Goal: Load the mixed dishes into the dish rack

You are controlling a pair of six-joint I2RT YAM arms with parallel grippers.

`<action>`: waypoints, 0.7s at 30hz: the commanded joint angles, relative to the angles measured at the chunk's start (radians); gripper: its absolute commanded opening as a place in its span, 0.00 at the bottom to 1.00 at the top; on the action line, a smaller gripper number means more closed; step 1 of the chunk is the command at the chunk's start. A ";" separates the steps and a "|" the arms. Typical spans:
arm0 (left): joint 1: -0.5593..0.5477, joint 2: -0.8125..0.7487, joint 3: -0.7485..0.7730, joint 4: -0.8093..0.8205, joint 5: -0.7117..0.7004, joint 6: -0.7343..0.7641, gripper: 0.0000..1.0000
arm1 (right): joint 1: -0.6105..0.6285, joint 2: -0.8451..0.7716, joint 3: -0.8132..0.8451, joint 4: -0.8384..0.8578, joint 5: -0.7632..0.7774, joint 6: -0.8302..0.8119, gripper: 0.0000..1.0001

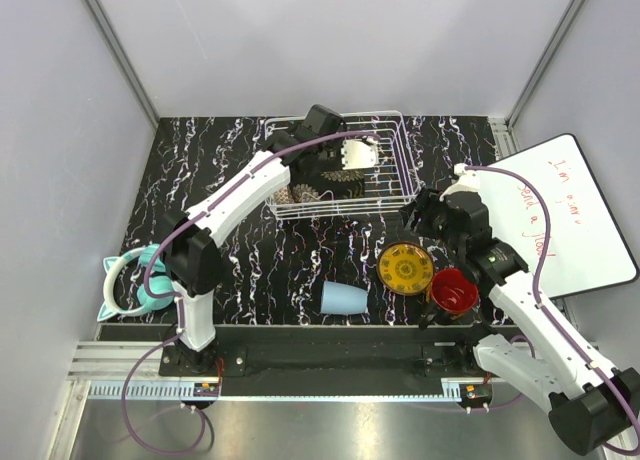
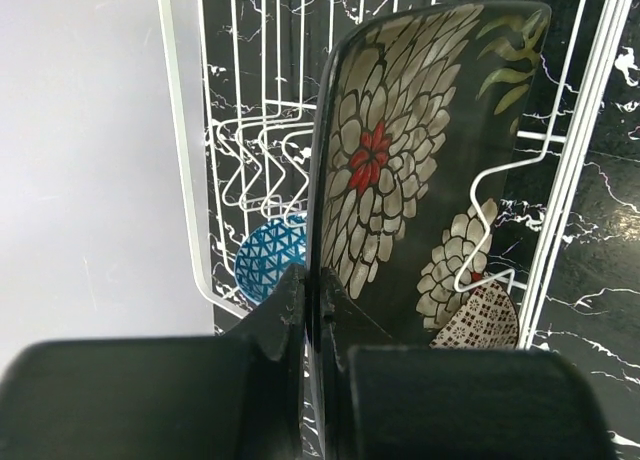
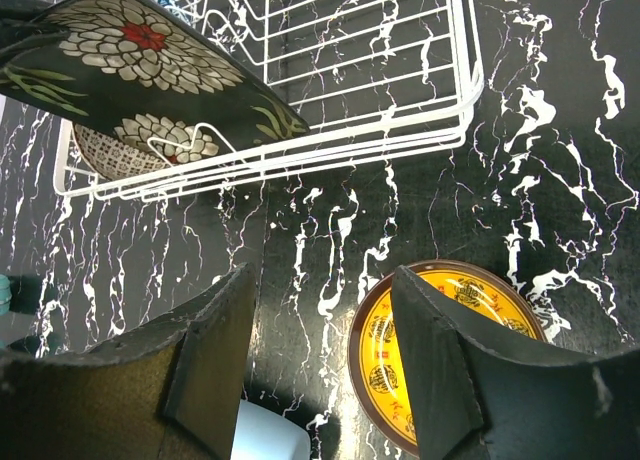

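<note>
Left end effector [image 2: 320,310], shut tight on the near edge of the glossy black square floral plate [image 2: 420,160], held it on edge inside the white wire dish rack [image 2: 580,180]. The plate's long axis ran along the tines, between the blue patterned bowl [image 2: 270,260] and the beige patterned bowl [image 2: 485,320]. Right end effector [image 3: 320,290], partly open and empty, hovered outside the rack, nearest the yellow ornate round plate [image 1: 405,268].
</note>
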 commanded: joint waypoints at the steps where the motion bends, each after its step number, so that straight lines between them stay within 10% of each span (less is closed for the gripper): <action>1: 0.009 -0.053 -0.001 0.086 -0.071 0.028 0.11 | -0.007 -0.014 0.015 0.007 0.022 0.011 0.64; 5: 0.007 -0.028 0.010 0.086 -0.097 0.027 0.65 | -0.009 -0.012 0.015 0.004 0.022 0.014 0.65; 8: 0.007 -0.027 0.028 0.087 -0.093 0.005 0.77 | -0.007 -0.011 0.016 -0.002 0.023 0.013 0.65; 21: 0.019 -0.053 0.016 0.113 -0.114 -0.031 0.82 | -0.011 0.003 0.022 -0.008 0.012 0.005 0.65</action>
